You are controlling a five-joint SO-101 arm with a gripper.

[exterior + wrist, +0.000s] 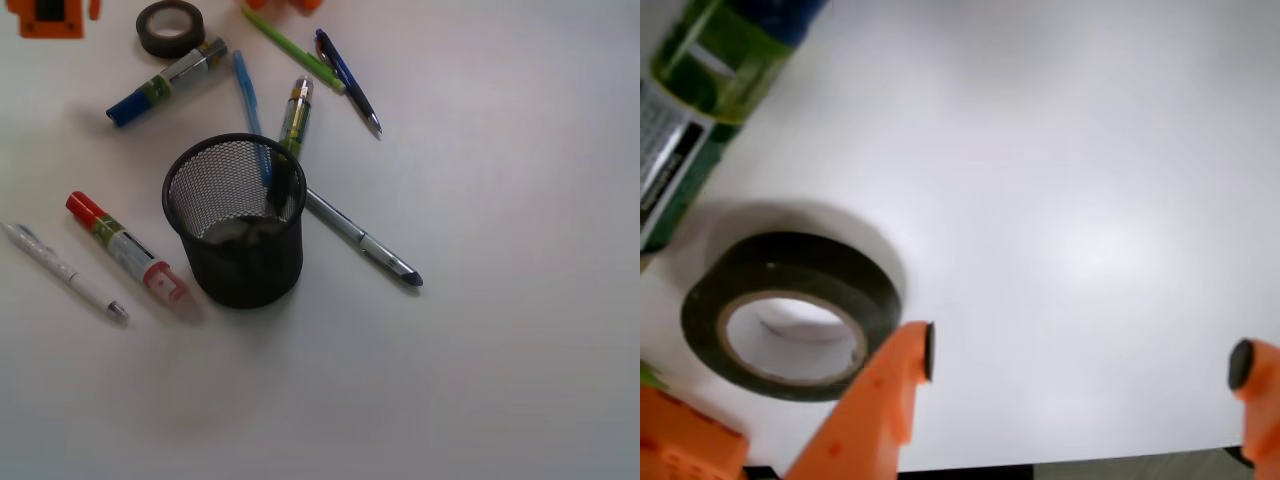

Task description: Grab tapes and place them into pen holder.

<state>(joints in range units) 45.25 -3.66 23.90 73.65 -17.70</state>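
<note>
While one dark tape roll [790, 315] lies flat on the counter [1090, 200], my open tool [1080, 360] hovers beside it; the mesh pen holder [237, 222] seems to hold others.

front cam high, looking down on table [500, 380], wrist cam close, both share dark tape [170, 27]

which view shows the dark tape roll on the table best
The wrist view: the tape roll fills the lower left, its pale core clear, just left of the open gripper. The front view shows it small near the top edge.
</note>
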